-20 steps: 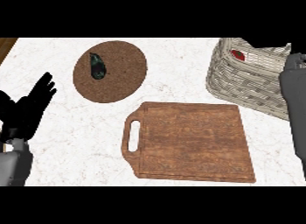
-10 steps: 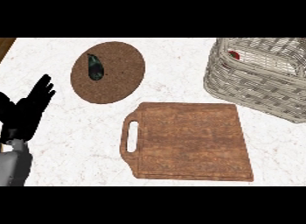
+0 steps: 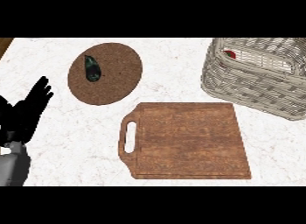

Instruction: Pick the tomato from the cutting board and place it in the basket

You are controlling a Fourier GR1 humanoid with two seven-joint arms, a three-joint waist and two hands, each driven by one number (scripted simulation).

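Left robot hand: open, fingers straight and pointing up, thumb spread out to the side. It holds nothing and touches nothing, resting at the lower left edge of the view over the tabletop. Right robot hand: out of view.

Tomato: in the basket, well apart from the left robot hand, far to its right and farther out. Only a small red patch shows, tucked in the basket's left inner corner just behind the rim; the rest is hidden by the wicker wall.

Cutting board: flat on the tabletop to the right of the left robot hand, between hand and basket, handle slot on the side facing the hand. Its top is bare. Not touching the hand.

Round brown plate: just ahead and right of the fingertips, near but apart. A dark green vegetable lies on its left part.
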